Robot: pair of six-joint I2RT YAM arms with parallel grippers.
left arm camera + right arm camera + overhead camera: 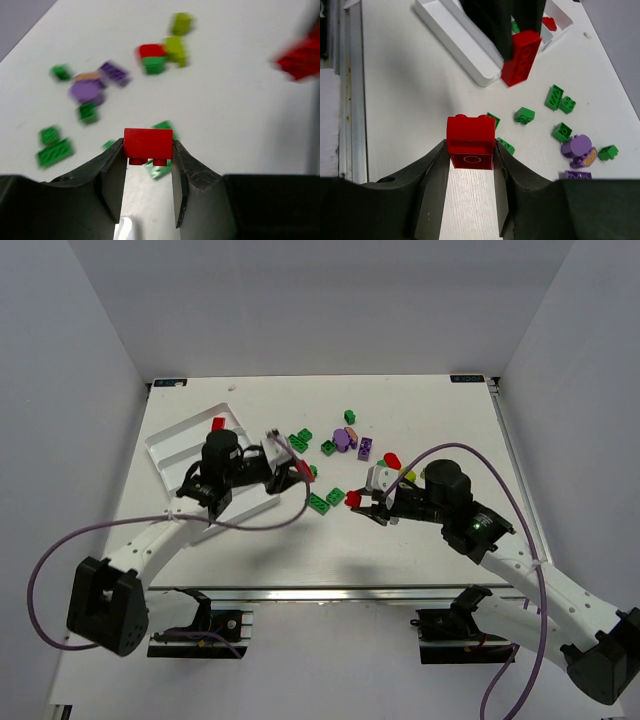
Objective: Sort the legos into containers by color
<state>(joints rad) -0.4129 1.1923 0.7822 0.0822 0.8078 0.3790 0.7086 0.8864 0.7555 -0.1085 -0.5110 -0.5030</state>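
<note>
Overhead view first: the white tray (170,445) lies angled at the far left of the table (450,420). One stored red brick (218,424) is already in a compartment, so I judge that is where red belongs. The loose legos (342,440) (greens, purples, a couple of yellow-green) are scattered mid-table, apart from the tray. The left gripper (298,474) hangs between tray and scatter. The right gripper (358,502) hovers at the near edge of the scatter, with a red piece showing at its tip. From up here I cannot clearly make out what the left one carries.

Left wrist view settles it: the fingers are drawn narrow onto the left red brick (148,144). It is gripped by its two side faces with the studs pointing down, lifted clear of the green pieces (162,126) below. The picture is smeared, and the red blur (300,57) at the right edge is probably the other arm's brick.

Right wrist view: the jaws stand about as wide, clamped on the right red brick (470,141), its flat sides against the pads, off the table. Ahead, the left arm's brick hangs near the tray's end. The left is nearer, so I would let it drop first and hold the right back to keep the arms from crossing.
</note>
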